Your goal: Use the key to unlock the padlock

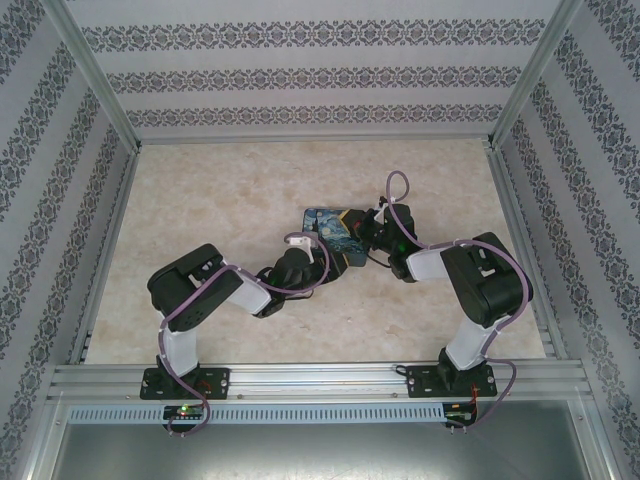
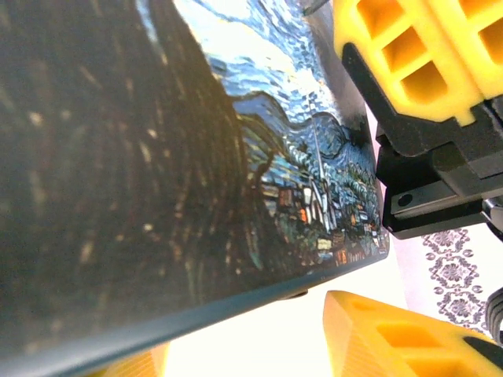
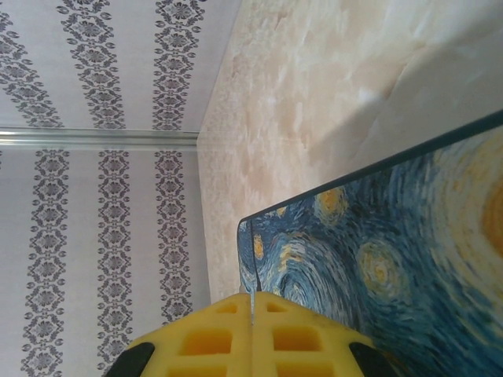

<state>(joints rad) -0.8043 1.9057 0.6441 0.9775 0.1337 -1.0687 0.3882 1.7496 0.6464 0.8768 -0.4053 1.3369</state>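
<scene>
Flowery striped walls (image 1: 300, 75) stood around a pale, stony-looking table (image 1: 200, 200). In the middle sat a blue box (image 1: 330, 232) with swirly yellow stars. The left gripper (image 2: 247, 330) was at the box's near side. Its yellow fingers (image 2: 393, 338) were apart, with the box's rim just over them. I could not tell if they squeezed it. The right gripper (image 3: 251, 302) was pressed together, just beside the box's edge. The padlock and the key were too small to find.

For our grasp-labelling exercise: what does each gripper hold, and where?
Left gripper straddles an edge of the starry box; whether clamped, cannot tell. Right gripper: shut, contents unclear.
</scene>
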